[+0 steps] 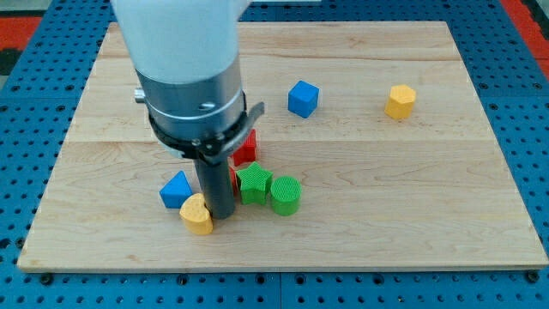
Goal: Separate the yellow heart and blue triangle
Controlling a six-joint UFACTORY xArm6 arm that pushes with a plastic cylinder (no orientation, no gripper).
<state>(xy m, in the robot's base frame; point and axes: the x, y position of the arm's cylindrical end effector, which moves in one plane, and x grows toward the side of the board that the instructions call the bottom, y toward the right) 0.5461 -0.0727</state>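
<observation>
The yellow heart point(196, 215) lies near the view's bottom left of the wooden board point(386, 197). The blue triangle point(176, 189) sits just above and left of it, touching or nearly touching it. My tip point(220, 215) is down on the board right beside the yellow heart's right side, below and right of the blue triangle. The rod and the arm's body hide what is directly behind them.
A green star-like block point(254, 184) and a green cylinder point(286, 195) sit just right of my tip. A red block point(246, 148) is partly hidden behind the rod. A blue cube point(303, 98) and a yellow hexagon-like block point(400, 101) lie toward the view's top right.
</observation>
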